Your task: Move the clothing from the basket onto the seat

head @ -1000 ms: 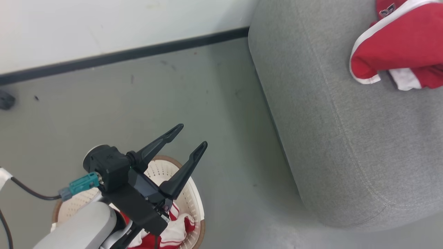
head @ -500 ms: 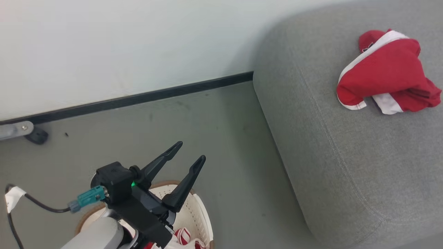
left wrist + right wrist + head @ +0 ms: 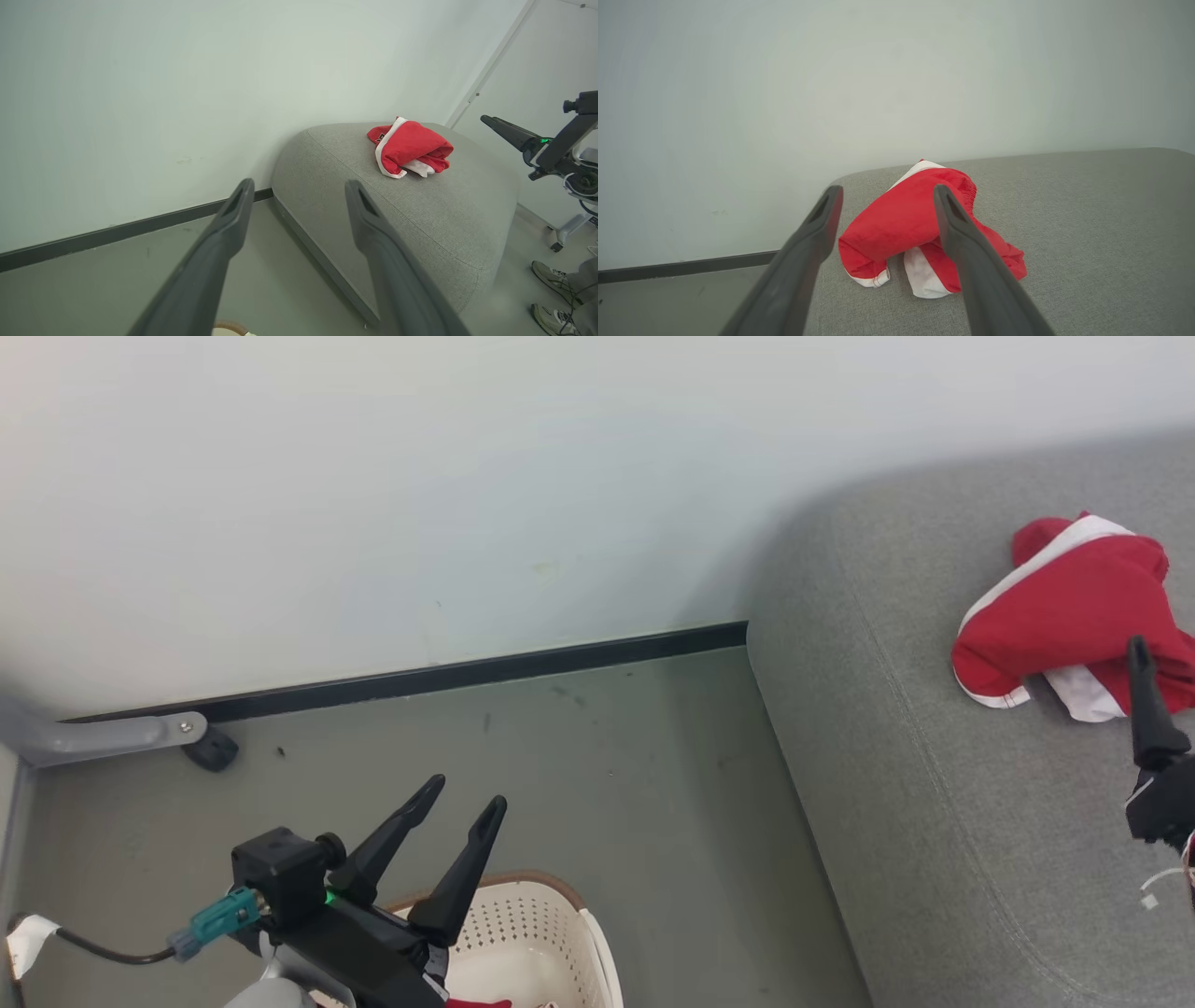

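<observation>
Left pincer [image 3: 467, 791] apart above basket [image 3: 551, 885] rim, right pincer [image 3: 887, 188] apart over seat [image 3: 934, 803] near clothing [image 3: 1064, 607]

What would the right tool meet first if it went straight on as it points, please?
Probably the crumpled red fabric garment with white trim lying on the grey upholstered sofa, though depth is unclear.

wall [image 3: 373, 476]: pale, plain | baseboard [image 3: 467, 672]: black | floor [image 3: 607, 784]: grey-green, scuffed | wheeled leg [image 3: 112, 735]: against wall
</observation>
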